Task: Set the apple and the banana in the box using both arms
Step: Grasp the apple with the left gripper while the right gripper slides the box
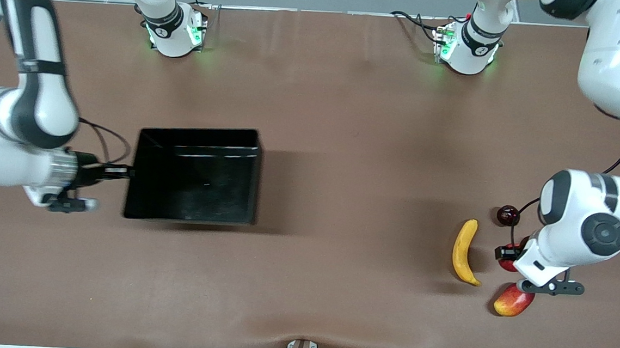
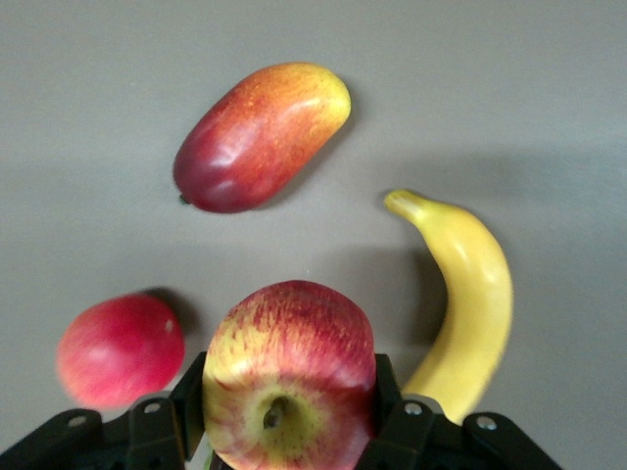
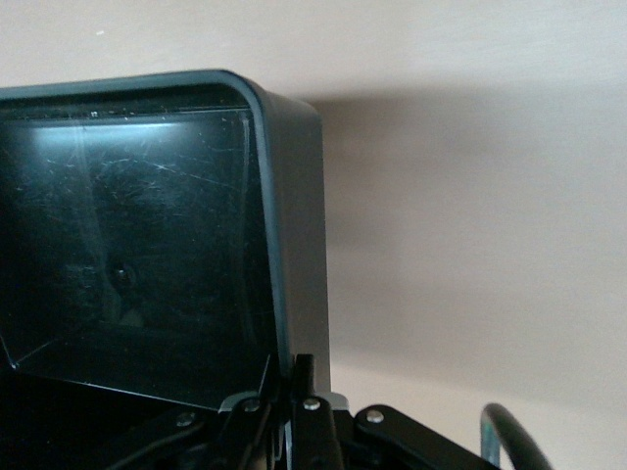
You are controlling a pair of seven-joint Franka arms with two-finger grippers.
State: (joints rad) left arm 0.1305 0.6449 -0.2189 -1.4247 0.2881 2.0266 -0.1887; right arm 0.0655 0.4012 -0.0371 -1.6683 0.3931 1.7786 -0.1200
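Gripping the apple [image 2: 289, 377], the left pincer [image 2: 284, 421] hovers beside the banana [image 1: 465, 259]; the right pincer [image 3: 294, 406] pinches the box [image 1: 138, 205] wall.

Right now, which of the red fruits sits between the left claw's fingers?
The apple, red with yellow streaks, is held by the left claw. The plain pinkish fruit and oblong mango-like fruit lie untouched.

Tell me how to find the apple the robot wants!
Look at the left arm's end of the brown table, where fruits cluster beside the long yellow banana. The left gripper is shut on the small round red apple; only it has yellow streaks and a yellowish stem dimple.
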